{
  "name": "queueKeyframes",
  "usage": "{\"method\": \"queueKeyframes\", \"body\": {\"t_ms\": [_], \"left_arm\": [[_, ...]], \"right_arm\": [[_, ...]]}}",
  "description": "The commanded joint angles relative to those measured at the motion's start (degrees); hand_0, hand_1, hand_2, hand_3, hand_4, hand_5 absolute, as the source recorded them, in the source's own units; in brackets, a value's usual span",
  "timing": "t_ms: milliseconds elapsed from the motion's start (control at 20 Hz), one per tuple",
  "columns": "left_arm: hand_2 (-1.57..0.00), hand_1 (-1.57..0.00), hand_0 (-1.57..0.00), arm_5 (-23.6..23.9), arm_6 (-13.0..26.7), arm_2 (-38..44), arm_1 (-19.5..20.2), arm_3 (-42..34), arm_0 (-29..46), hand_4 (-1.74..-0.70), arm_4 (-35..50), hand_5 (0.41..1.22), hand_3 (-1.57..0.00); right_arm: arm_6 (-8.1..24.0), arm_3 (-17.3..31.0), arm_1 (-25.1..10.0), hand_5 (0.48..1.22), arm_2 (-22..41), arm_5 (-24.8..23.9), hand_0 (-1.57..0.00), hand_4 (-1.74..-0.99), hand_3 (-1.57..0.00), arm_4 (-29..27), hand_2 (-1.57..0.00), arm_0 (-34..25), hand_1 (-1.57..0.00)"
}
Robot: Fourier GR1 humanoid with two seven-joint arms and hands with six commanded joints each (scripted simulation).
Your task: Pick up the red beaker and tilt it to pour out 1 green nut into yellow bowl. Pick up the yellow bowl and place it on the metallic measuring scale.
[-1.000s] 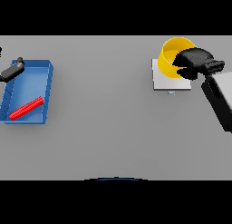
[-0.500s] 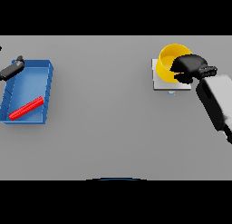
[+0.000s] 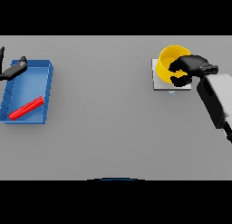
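Note:
The yellow bowl point(image 3: 168, 60) stands on the metallic measuring scale point(image 3: 159, 85) at the right rear of the table. My right hand point(image 3: 190, 66) is at the bowl's right rim, its fingers curled over the edge. No nut shows inside the bowl from here. Far to the left, the red beaker point(image 3: 26, 108) lies on its side in a blue tray point(image 3: 48, 92). My left hand point(image 3: 13, 70) shows at the view's left edge, over the tray's rear corner, with its fingers straight and nothing in them.
A small knob point(image 3: 171, 92) sticks out at the front of the scale. My right forearm point(image 3: 216, 98) slants in from the lower right. Grey tabletop stretches between the tray and the scale.
The bowl has come toward me and settled lower onto the scale with my right hand on it. The right forearm has swung in closer. The left hand has barely shifted.

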Motion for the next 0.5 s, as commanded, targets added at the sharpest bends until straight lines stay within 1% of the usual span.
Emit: {"method": "queueKeyframes", "body": {"t_ms": [0,100,200,250,300,350,400,450], "left_arm": [[0.00,0.00,0.00,0.08,-0.31,-0.05,-0.21,0.56,-0.20,-0.81,-0.26,0.738,0.00],[0.00,0.00,0.00,-0.26,-0.92,0.43,-0.44,1.42,-0.76,-0.81,0.12,0.739,0.00],[0.00,0.00,0.00,-0.03,-0.71,0.26,-0.83,1.53,-0.99,-0.81,-0.05,0.736,0.00],[0.00,0.00,0.00,0.27,-0.48,0.12,-0.37,0.89,-0.54,-0.81,-0.29,0.736,0.00],[0.00,0.00,0.00,0.68,-0.44,0.44,-0.74,1.06,-0.78,-0.81,-0.07,0.734,0.00],[0.00,0.00,0.00,0.10,-0.56,0.58,-0.79,1.72,-0.93,-0.82,0.26,0.733,0.00],[0.00,0.00,0.00,0.07,-0.01,0.46,-1.07,1.80,-1.23,-0.82,0.24,0.734,0.00],[0.00,0.00,0.00,-0.24,-0.44,0.69,-0.81,1.87,-1.20,-0.82,0.46,0.734,0.00]], "right_arm": [[-0.91,0.86,0.08,0.821,0.25,-0.14,-0.40,-1.410,-0.60,0.30,-0.52,-0.35,-0.35],[-1.93,0.80,-0.09,0.780,0.53,-0.03,-0.25,-1.385,-0.54,0.43,-0.39,-0.51,-0.23],[-2.55,1.68,0.17,0.755,1.13,0.55,-0.16,-1.356,-0.47,0.96,-0.29,-1.34,-0.14],[-3.55,2.41,0.13,0.746,1.32,0.38,-0.13,-1.346,-0.44,1.16,-0.24,-1.40,-0.12],[-3.33,2.83,0.13,0.741,1.63,0.37,-0.10,-1.336,-0.41,1.55,-0.21,-1.30,-0.09],[-2.91,3.65,0.51,0.737,1.67,0.37,-0.08,-1.325,-0.39,1.76,-0.17,-1.85,-0.07],[-3.39,3.72,0.42,0.735,1.70,0.64,-0.07,-1.316,-0.37,1.77,-0.14,-2.38,-0.06],[-3.77,3.83,0.30,0.733,1.96,0.68,-0.05,-1.308,-0.35,1.95,-0.12,-2.15,-0.05]]}}
